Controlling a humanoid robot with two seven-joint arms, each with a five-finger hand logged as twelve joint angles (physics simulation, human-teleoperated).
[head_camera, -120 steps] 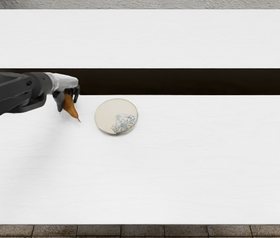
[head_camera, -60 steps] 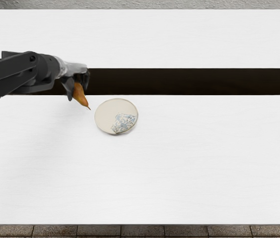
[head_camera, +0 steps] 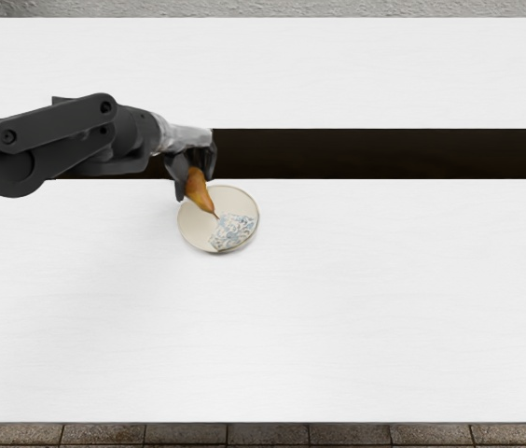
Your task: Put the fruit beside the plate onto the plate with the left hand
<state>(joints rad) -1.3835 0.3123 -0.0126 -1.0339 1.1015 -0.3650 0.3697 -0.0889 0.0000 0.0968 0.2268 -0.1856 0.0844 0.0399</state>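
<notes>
At the back edge of the white table [head_camera: 338, 317], the robot's left hand [head_camera: 191, 166] grips a tapered orange-brown fruit [head_camera: 198, 194]. Its dark fingers are curled around the fruit's thick upper end, and the pointed tip slants down and to the right. The fruit hangs over the left part of a round cream plate [head_camera: 241, 200], its thick end beyond the rim. The head view does not settle whether the tip touches the plate's surface. A blue pattern [head_camera: 233, 230] marks the plate's lower right part, just beside the tip. The left arm [head_camera: 48, 149] reaches in from the picture's left edge, its dark links lying along the table's back edge and its pale wrist ending at the hand. The plate sits near that back edge, left of the table's middle. Broad white tabletop spreads to its right, towards the front edge and to the left below the arm. Behind the hand a dark gap [head_camera: 384, 154] runs the width of the picture, dividing the table from a far white surface [head_camera: 338, 75]. A strip of tiled floor [head_camera: 263, 435] shows below the table's front edge.
</notes>
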